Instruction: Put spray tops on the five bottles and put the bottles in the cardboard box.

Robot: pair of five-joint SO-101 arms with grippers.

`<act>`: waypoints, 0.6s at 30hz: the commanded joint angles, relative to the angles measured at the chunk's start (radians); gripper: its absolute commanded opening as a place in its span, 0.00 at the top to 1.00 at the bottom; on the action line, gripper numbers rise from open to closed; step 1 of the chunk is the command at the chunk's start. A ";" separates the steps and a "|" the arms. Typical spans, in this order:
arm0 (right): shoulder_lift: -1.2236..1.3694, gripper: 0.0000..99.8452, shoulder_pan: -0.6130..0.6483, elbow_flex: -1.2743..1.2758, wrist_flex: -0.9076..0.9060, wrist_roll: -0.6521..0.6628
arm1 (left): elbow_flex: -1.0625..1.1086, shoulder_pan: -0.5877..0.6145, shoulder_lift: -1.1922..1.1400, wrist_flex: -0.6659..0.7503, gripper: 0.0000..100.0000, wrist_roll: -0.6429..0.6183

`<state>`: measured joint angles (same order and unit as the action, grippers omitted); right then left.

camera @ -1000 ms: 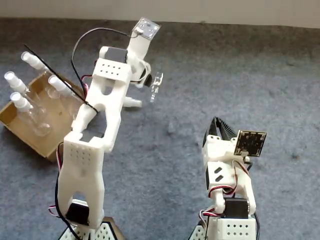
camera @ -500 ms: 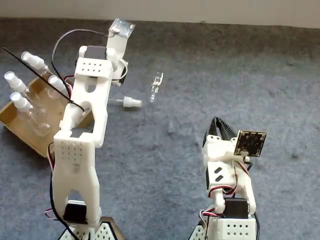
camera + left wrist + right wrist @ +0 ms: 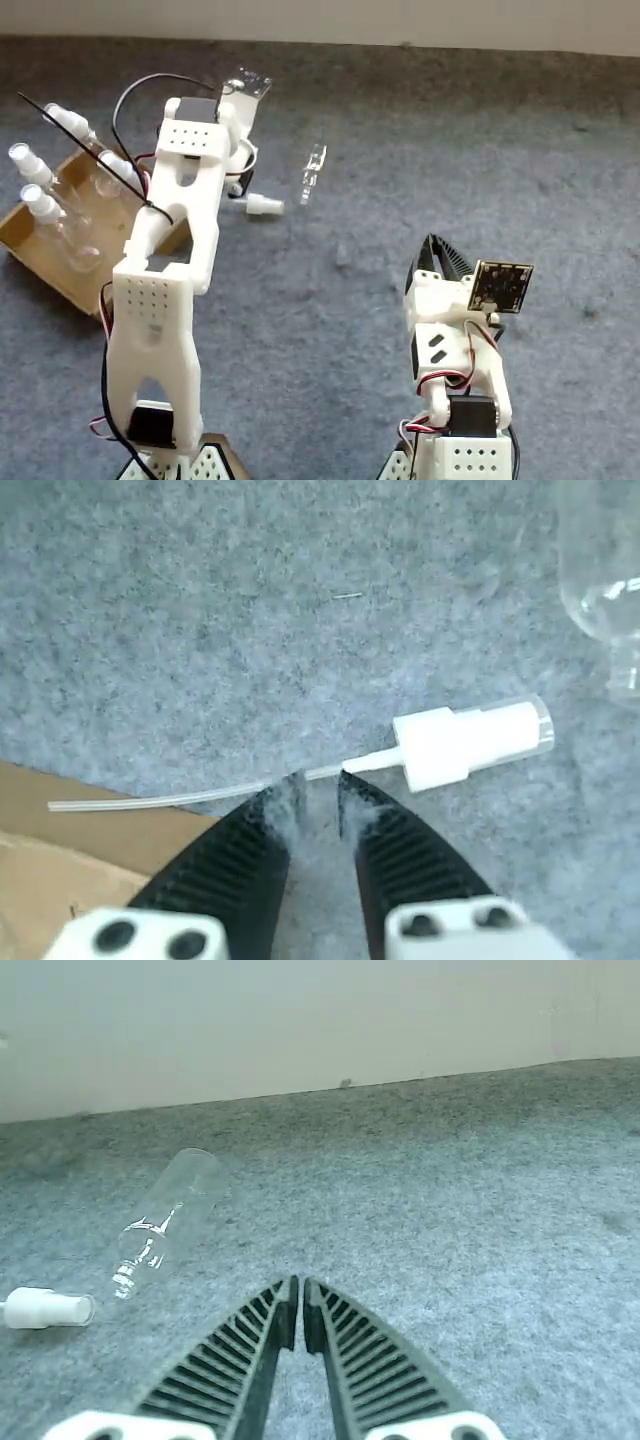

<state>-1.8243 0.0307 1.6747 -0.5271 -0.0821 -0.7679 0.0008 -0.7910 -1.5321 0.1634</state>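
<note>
A white spray top (image 3: 465,742) lies on the grey carpet with its thin tube (image 3: 150,800) trailing toward the cardboard box (image 3: 60,860). My left gripper (image 3: 318,788) is low over it, fingers a little apart, with the tube at their tips. In the high view the left gripper (image 3: 243,188) sits just left of the spray top (image 3: 265,206). An uncapped clear bottle (image 3: 313,172) lies beyond it, and this bottle (image 3: 165,1218) lies ahead of my right gripper (image 3: 298,1288), which is shut and empty. The right gripper (image 3: 437,250) stays near its base.
The cardboard box (image 3: 30,250) at the left holds several clear bottles with white spray tops (image 3: 40,200). A black cable (image 3: 90,150) runs over the box. Open carpet lies between the two arms. A pale wall (image 3: 300,1020) borders the far side.
The left arm swung left, away from the lying bottle, then its wrist came down over the spray top. Bottle, spray top and right arm have not moved.
</note>
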 commanded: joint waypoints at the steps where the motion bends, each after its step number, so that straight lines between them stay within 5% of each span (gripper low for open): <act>1: -0.013 0.99 0.010 0.111 0.025 0.000 | -0.047 -0.056 0.008 -0.028 1.00 0.009; 18: -0.013 0.99 0.010 0.111 0.027 0.000 | -0.065 -0.111 -0.091 -0.023 1.00 0.009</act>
<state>-1.8243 0.0307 1.6747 -0.5271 -0.0821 -0.7695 -0.0621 -0.8999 -1.5520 0.1649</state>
